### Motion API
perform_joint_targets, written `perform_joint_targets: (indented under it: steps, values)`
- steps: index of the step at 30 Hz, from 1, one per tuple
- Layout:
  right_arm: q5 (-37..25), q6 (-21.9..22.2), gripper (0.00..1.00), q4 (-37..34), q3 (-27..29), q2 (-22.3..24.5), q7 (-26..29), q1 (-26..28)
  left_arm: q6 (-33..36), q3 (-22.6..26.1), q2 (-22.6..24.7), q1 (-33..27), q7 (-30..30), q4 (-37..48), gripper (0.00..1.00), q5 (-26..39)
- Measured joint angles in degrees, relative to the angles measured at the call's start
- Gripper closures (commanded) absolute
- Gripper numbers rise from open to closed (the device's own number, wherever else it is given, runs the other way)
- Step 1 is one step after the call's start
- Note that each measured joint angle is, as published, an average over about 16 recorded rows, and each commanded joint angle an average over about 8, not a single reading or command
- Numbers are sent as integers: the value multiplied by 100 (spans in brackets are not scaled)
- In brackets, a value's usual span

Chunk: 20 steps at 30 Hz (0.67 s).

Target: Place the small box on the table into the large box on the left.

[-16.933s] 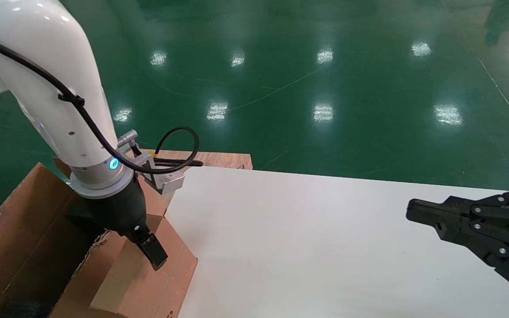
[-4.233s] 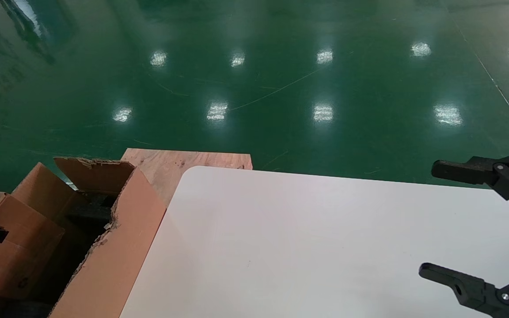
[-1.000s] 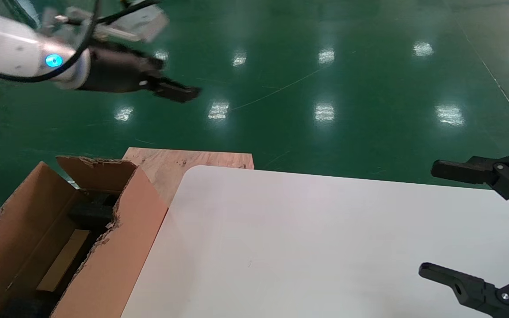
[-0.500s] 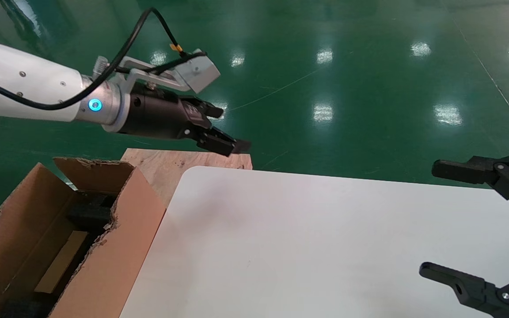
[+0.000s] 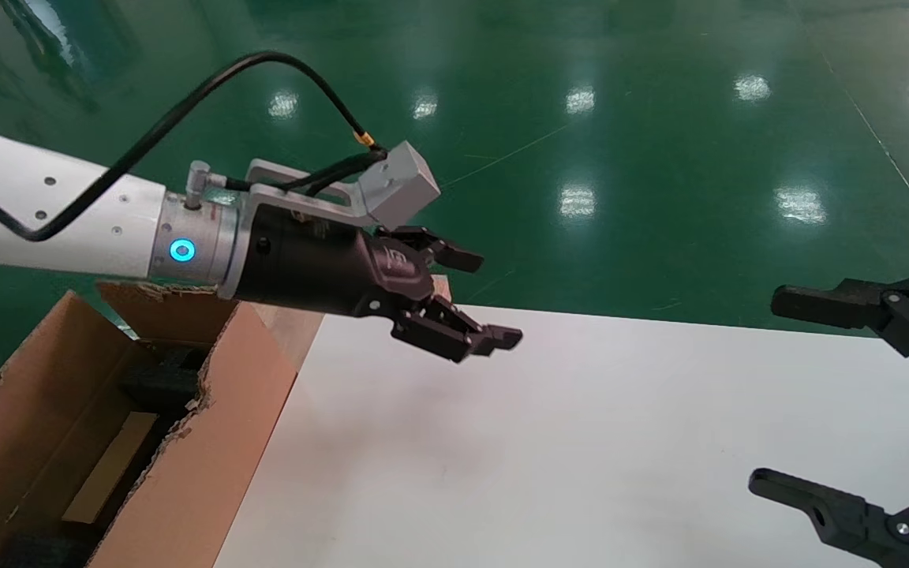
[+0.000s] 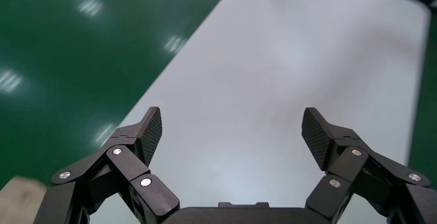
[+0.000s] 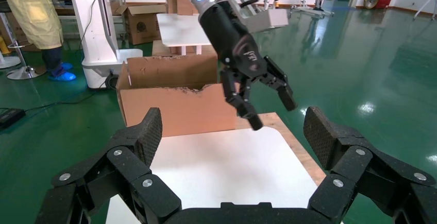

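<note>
Above the far left corner of the table (image 5: 581,442) hangs my left claw (image 5: 480,300), its fingers spread wide with nothing between them; from the wrist I see only bare white tabletop past the two ribbed pads (image 6: 153,129). My left arm reaches in over the large box (image 5: 186,473), which stands just beside the table's left edge with its ragged flaps up. Down inside that carton, beside the dark foam (image 5: 162,383), lies a flat tan face that I take for the small box (image 5: 103,469), though only a strip of it shows. A wooden board (image 5: 297,327) peeks out behind the table corner. My right claw (image 5: 817,394) waits over the table's right side, also spread wide and empty, facing the left claw (image 7: 263,98) and the large box (image 7: 175,100).
</note>
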Motion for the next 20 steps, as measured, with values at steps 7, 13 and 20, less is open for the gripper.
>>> perform_joint_targets:
  steps: [7, 13, 20]
  values:
    - [1, 0, 0, 0, -1, 0, -1, 0, 562, -1201, 40, 932, 777, 45, 0, -509]
    - [1, 1, 0, 0, -2, 1, -1, 0, 1042, -2229, 75, 1729, 1443, 83, 0, -944]
    - [2, 1, 0, 0, -2, 1, -1, 1, 1322, -2827, 95, 2193, 1830, 105, 0, -1198]
